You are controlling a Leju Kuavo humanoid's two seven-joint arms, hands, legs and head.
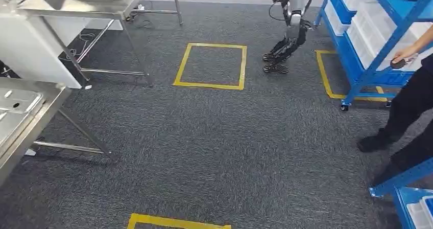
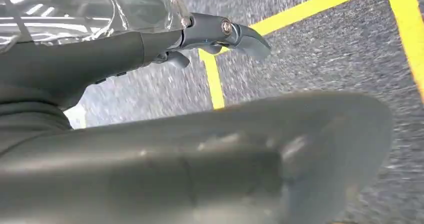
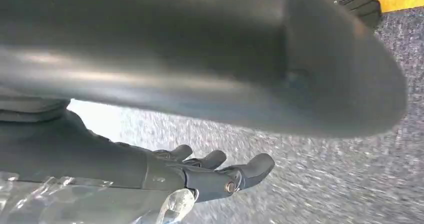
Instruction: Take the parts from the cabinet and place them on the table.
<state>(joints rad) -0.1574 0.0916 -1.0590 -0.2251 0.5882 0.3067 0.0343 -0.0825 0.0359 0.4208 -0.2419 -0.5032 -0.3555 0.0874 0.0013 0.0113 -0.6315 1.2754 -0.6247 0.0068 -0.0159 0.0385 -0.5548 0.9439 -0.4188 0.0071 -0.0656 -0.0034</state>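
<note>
On the grey carpet between the blue cabinet [image 1: 378,45] and the steel tabletop [image 1: 30,111], the robot is standing; left hand [image 2: 220,34] and right hand [image 3: 220,176] are hanging loosely spread, holding nothing. Parts are presumably waiting in the white bins [image 1: 367,29]; transfer appears not yet begun.

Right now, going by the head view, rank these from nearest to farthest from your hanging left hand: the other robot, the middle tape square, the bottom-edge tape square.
My left hand hangs low over the carpet, so this is a judgement.
1. Bottom-edge tape square: just ahead of me.
2. Middle tape square: mid-floor, further forward.
3. Other robot: far end, right of centre.
</note>
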